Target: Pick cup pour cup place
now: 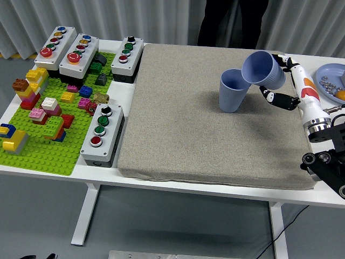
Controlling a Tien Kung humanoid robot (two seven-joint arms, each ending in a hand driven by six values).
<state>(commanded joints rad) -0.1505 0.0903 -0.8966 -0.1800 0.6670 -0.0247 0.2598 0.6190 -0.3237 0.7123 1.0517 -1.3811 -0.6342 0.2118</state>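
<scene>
My right robot hand (280, 81) grips the held blue cup (262, 70), fingers wrapped round its far side and the thumb under it. The cup is tilted toward the left of the view, its open mouth facing left and slightly up — its rim sits just over the right edge of the standing blue cup (233, 90), the two rims overlapping in the view; whether they touch I cannot tell. The standing cup is upright on the grey mat (205, 135), right of the mat's middle, toward its far side. The held cup looks empty; any contents of the standing cup cannot be made out. The mat covers most of the white worktop (54, 171). At far right, a blue plate (329, 73) holds small grey pieces and something orange. On the left, a green brick baseplate (38, 145) carries coloured bricks, with four button boxes (102, 133) around it. A person in dark clothing (232, 21) stands at the far side — hands out of view.
</scene>
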